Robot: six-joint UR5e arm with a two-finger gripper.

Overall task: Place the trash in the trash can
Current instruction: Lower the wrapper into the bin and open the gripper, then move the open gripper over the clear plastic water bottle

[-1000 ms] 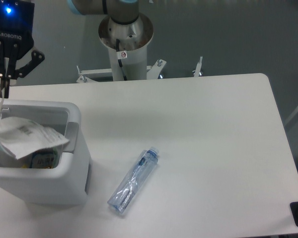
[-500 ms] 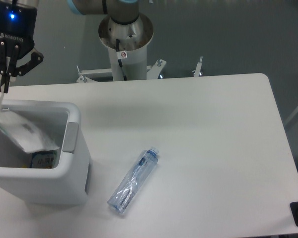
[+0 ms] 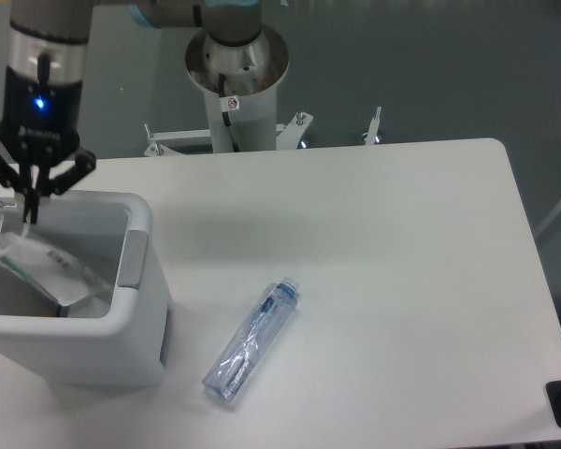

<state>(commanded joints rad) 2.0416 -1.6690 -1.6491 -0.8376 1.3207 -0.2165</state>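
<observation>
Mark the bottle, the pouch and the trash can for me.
bottle [image 3: 252, 340], fixed camera, mid-body.
pouch [image 3: 51, 269], fixed camera, labelled face inside the bin.
trash can [image 3: 136, 257], fixed camera, grey side panel.

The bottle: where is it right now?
The bottle lies on its side on the table, lower centre of the camera view, just right of the trash can and apart from it, cap end pointing up-right.

Bottle [image 3: 251, 340] lies out on the open table [image 3: 402, 243] with free room all round, except the trash can [image 3: 122, 327] close at its 9 o'clock. The gripper [image 3: 30, 208] hangs over the can's opening, where the pouch [image 3: 47, 271] takes up space.
</observation>
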